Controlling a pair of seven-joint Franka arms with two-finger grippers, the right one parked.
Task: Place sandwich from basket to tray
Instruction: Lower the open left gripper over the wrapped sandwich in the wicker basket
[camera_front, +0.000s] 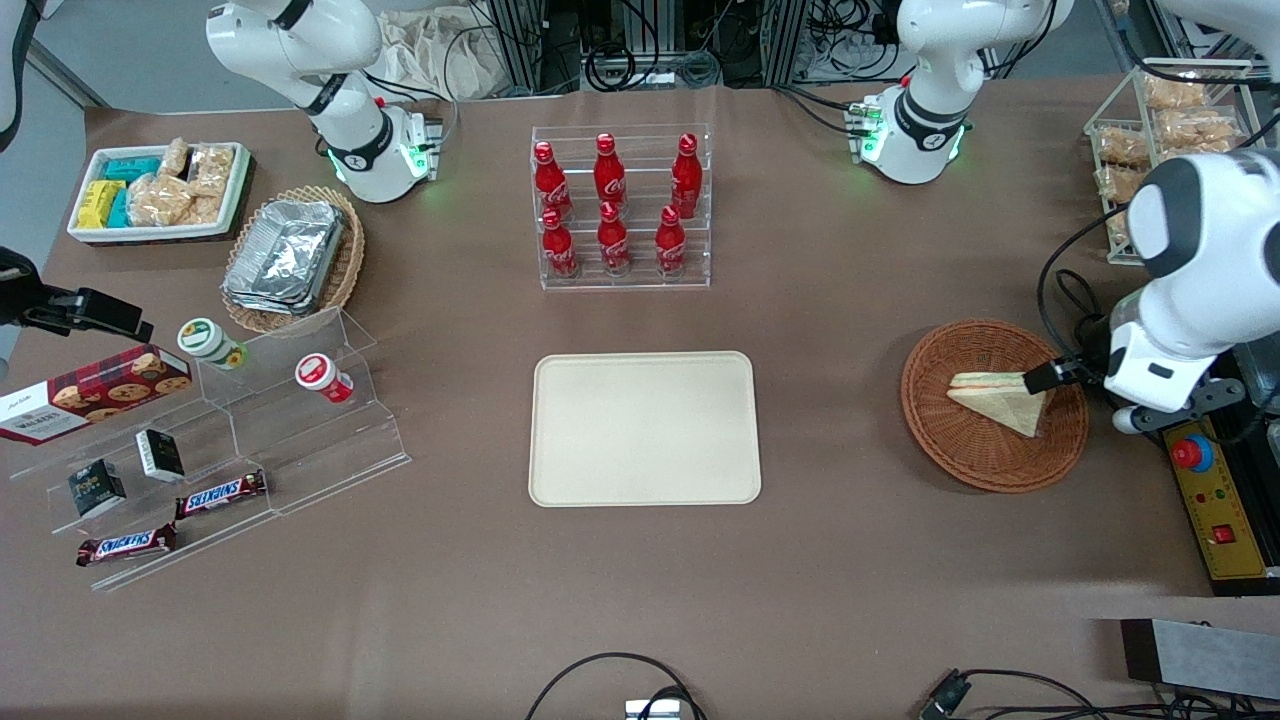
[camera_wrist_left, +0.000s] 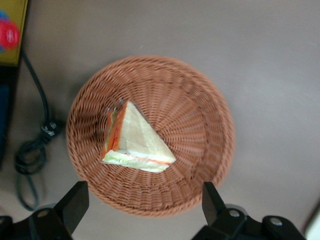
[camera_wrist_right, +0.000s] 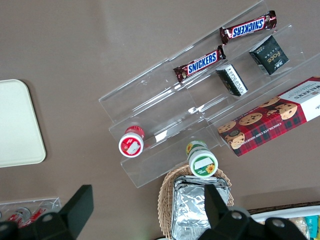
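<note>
1. I read "SNICKERS" on two bars (camera_front: 221, 493) and "Walkers" on the cookie box (camera_front: 92, 393), both toward the parked arm's end of the worktop (camera_front: 640, 600).
2. Red Coca-Cola bottles (camera_front: 612, 205) stand in a clear rack, farther from the front camera than the tray (camera_front: 645, 428).
3. The sandwich (camera_wrist_left: 135, 141) lies in the basket (camera_wrist_left: 195, 100) near the working arm's end.
4. My gripper (camera_wrist_left: 142, 207) hovers over the basket, fingers (camera_wrist_left: 75, 202) spread wide, holding nothing.

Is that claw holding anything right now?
No. The gripper hangs open above the basket, touching nothing; the sandwich lies loose inside.
</note>
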